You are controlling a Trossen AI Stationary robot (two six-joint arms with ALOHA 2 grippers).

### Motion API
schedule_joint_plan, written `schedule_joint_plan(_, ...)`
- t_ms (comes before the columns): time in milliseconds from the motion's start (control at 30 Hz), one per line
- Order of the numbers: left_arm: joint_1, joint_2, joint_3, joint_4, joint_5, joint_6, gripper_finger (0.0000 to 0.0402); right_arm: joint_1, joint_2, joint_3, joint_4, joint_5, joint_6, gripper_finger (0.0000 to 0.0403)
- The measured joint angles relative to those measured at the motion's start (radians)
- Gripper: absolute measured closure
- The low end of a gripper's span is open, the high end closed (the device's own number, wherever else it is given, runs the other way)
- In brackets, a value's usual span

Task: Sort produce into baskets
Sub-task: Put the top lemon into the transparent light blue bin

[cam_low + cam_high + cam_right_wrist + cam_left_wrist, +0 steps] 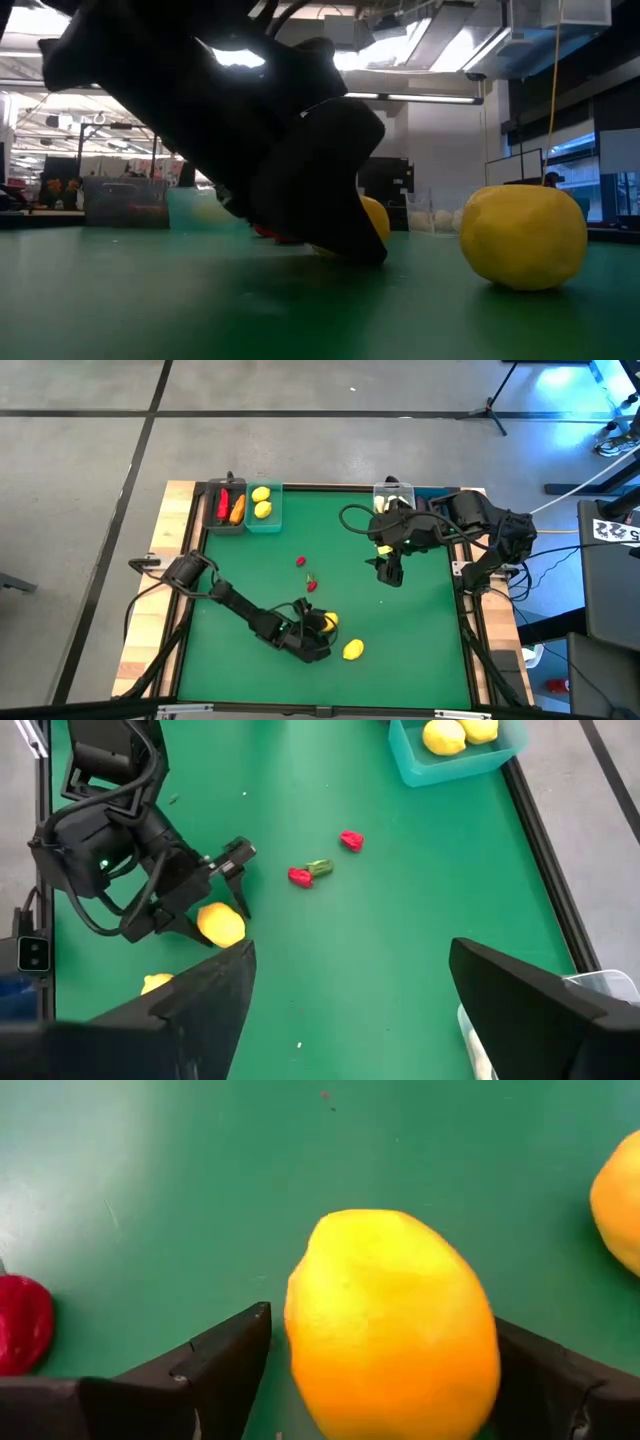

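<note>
A lemon is bracketed by the left pincer, spread wide, not yet clamped, at six o'clock on the counter. The right pincer is held released at two o'clock, nothing gripped.

Two yellow lemons in the teal basket, two more lemons loose on the mat.
</note>
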Motion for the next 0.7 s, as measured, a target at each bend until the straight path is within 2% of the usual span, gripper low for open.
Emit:
schedule_joint_plan(133,0.011,-0.001,0.001,-0.005,0.039,-0.031,0.0119,0.0,0.0,0.0,0.0,0.0,0.0,0.0072)
schedule_joint_plan(467,0.022,-0.063,-0.003,-0.039,0.088,0.022,0.0213,0.0,0.0,0.0,0.001,0.0,-0.005,0.0072)
schedule_joint_plan(567,0.039,-0.115,-0.002,-0.12,0.087,0.024,0.022,0.0,0.0,0.0,0.001,0.001,-0.029,0.0072)
schedule_joint_plan(700,0.082,-0.215,-0.003,-0.306,0.079,-0.062,0.0209,0.0,-0.011,0.0,0.001,0.015,-0.068,0.0072)
